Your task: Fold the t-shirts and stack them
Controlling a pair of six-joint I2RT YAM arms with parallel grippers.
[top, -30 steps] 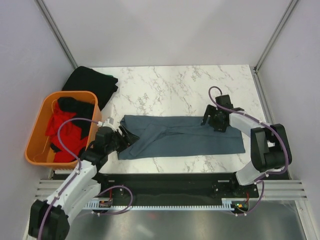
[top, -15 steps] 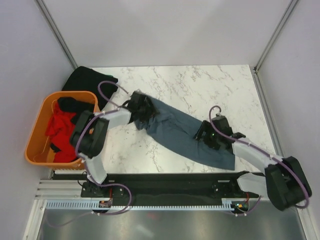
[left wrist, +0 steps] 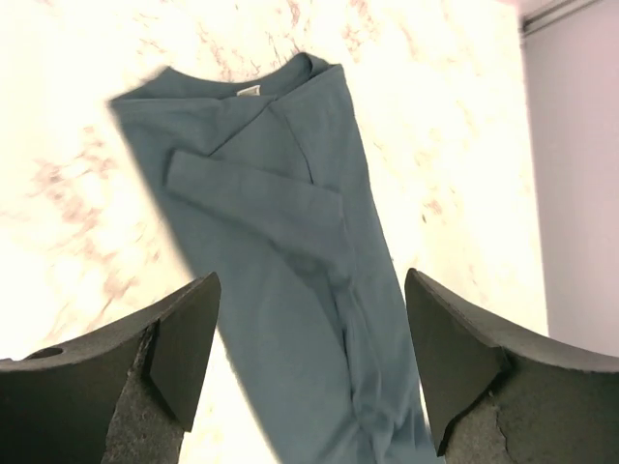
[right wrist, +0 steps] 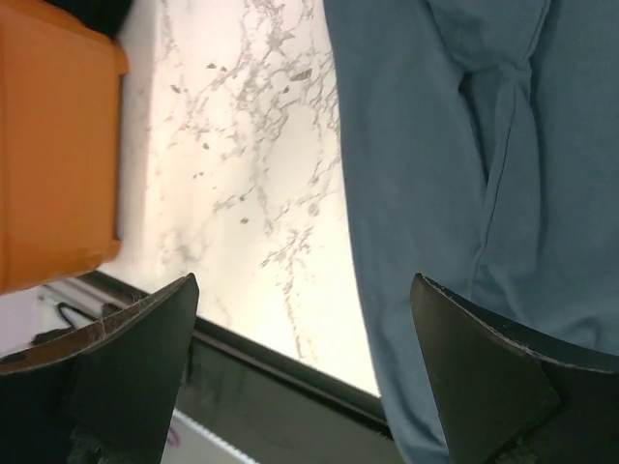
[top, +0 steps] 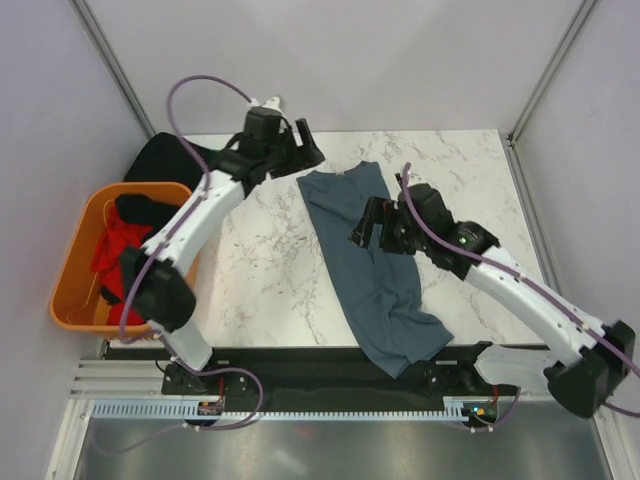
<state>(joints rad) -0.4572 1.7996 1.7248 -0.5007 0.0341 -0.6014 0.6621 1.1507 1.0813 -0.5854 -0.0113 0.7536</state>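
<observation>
At the left, an orange plastic basket point(top: 72, 262) holds a red t-shirt point(top: 112, 252). The left gripper point(top: 300, 152) hovers at the far side of the white marbled table point(top: 260, 262), jaws spread and empty. The slate blue-grey t-shirt point(top: 362, 262) lies slantwise, its hem seemingly sagging over the near edge. The right gripper point(top: 368, 226) hangs above it, likewise apart and empty. Unpinned, the shirt may slide off, and its rumpled cloth would crease any fold.

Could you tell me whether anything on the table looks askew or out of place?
Yes. The blue-grey t-shirt lies slantwise across the table, and its rumpled lower end hangs past the near edge over the black rail. The left end effector and right end effector are both open, holding nothing.
</observation>
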